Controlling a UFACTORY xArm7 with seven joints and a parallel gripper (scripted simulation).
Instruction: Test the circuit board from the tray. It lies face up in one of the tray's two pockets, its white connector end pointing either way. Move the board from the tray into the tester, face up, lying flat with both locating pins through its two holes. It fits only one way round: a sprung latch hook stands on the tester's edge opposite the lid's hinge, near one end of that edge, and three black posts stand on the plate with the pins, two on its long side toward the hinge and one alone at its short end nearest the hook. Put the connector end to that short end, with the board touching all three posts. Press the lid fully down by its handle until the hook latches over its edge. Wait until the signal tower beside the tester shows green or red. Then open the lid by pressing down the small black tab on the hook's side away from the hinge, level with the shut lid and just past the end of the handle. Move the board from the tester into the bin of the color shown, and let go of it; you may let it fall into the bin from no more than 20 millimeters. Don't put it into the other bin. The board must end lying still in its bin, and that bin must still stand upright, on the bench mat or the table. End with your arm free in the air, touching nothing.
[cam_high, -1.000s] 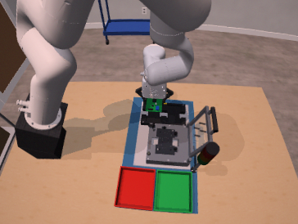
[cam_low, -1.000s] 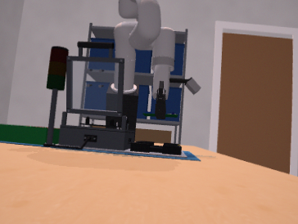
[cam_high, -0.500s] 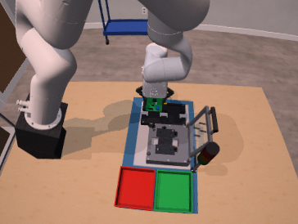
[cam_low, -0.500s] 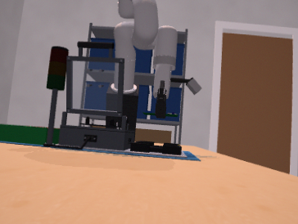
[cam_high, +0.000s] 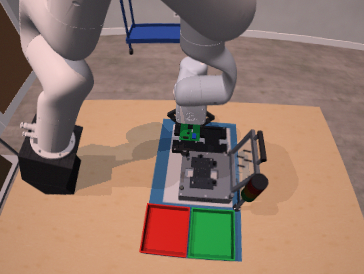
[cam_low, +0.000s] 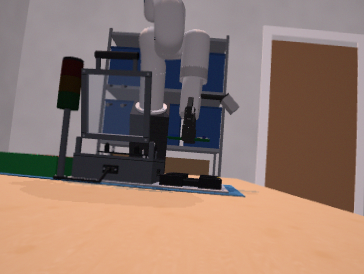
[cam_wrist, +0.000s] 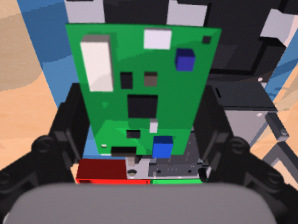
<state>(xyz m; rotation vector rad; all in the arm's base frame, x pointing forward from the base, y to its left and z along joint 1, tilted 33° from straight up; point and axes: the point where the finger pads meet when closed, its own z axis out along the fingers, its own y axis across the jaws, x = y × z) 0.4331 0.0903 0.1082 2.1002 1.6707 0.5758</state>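
My gripper (cam_high: 190, 131) is shut on the green circuit board (cam_high: 189, 133) by its long edges and holds it in the air above the black tray (cam_high: 205, 140). In the wrist view the board (cam_wrist: 145, 90) fills the middle, face up, between my two black fingers, with its white connector (cam_wrist: 97, 62) at the far left. In the side view the board (cam_low: 195, 139) hangs level, well above the tray (cam_low: 192, 180). The tester (cam_high: 202, 175) stands in front of the tray with its lid (cam_high: 247, 155) open and upright. The signal tower (cam_high: 252, 187) is dark.
The red bin (cam_high: 166, 230) and the green bin (cam_high: 212, 233) stand side by side at the front of the blue mat. The open lid frame (cam_low: 117, 105) and the tower (cam_low: 69, 90) rise tall beside the tester plate. A shelf cart stands behind the table.
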